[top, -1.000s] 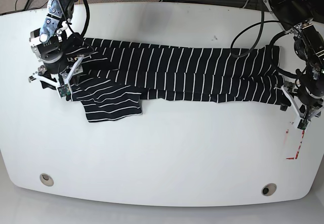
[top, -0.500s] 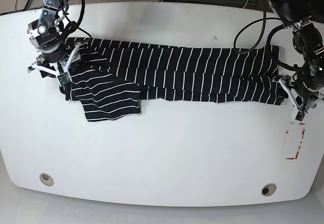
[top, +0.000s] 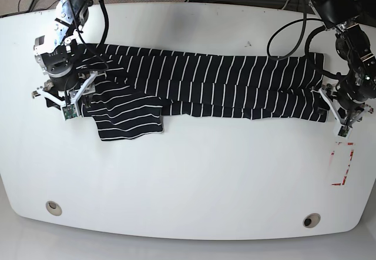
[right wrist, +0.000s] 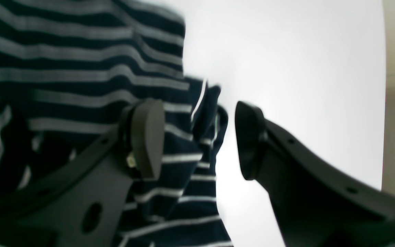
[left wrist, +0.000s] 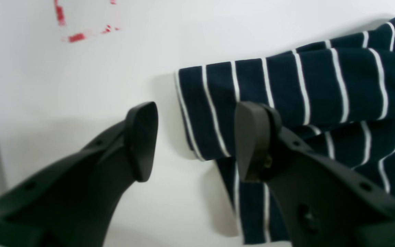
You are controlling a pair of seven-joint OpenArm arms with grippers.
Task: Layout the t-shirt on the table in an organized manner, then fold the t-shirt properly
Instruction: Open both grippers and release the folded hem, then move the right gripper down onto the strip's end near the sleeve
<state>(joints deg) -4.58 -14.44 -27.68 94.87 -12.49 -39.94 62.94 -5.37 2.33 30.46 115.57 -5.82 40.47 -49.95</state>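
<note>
The t-shirt lies as a long band across the upper half of the base view on the white surface, with the right claw at its left end and the left claw at its right end, both spread and gripping nothing.

Bright, even light; blurred wrist views

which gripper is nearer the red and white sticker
Left. The left gripper hangs open over the t-shirt end, just above the sticker in the base view. The right gripper is at the shirt's far end.
</note>
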